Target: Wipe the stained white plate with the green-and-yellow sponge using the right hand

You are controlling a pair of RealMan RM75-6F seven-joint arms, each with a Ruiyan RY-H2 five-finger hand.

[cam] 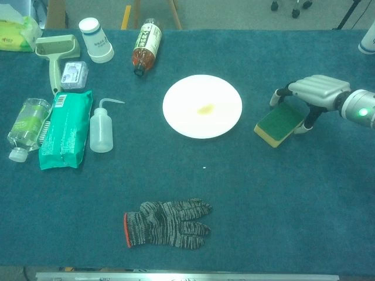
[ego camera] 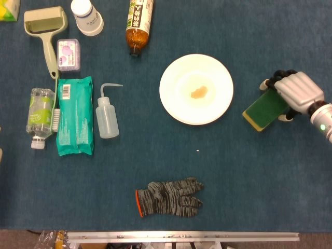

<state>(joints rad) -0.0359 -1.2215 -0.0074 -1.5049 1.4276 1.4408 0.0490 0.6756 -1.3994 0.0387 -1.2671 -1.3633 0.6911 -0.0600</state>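
Fingers (ego camera: 274, 78) of the right hand (ego camera: 296, 91) were spread over the sponge's (ego camera: 264, 110) far end, thumb at its near side; whether it was gripped could not be told. It was seen flat on the cloth just right of the stained white plate (ego camera: 196, 89).

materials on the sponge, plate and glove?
Sponge: foam by the look, matte green scouring face over a yellow layer. Plate: smooth white, likely ceramic or melamine; can't tell which. Glove: knitted yarn, mottled grey-black with an orange cuff edge.
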